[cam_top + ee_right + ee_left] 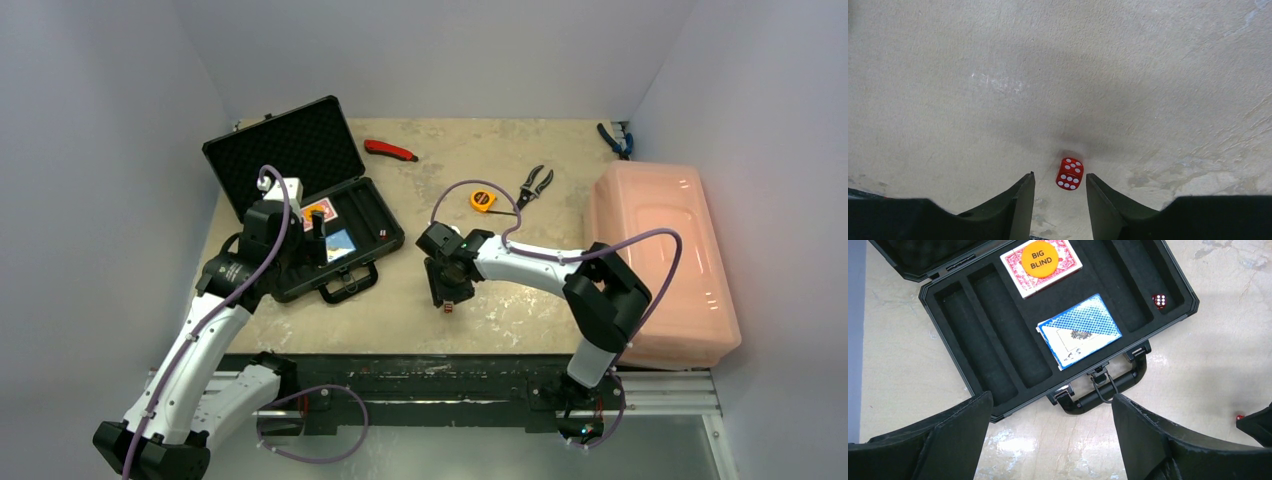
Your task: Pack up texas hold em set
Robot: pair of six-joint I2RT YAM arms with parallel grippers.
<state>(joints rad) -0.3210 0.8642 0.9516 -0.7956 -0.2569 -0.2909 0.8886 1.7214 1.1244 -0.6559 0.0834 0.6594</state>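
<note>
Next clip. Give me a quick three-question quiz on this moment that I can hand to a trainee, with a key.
1. Fill in: the red die between the fingers of the right claw rests on the ____.
2. Choose: the orange BIG BLIND disc lies on A) bare foam, B) the red deck, C) a stack of chips.
3. True or false: the left claw is shut on a card deck.
Key: 1 table; 2 B; 3 false, it hangs open over the briefcase.
</note>
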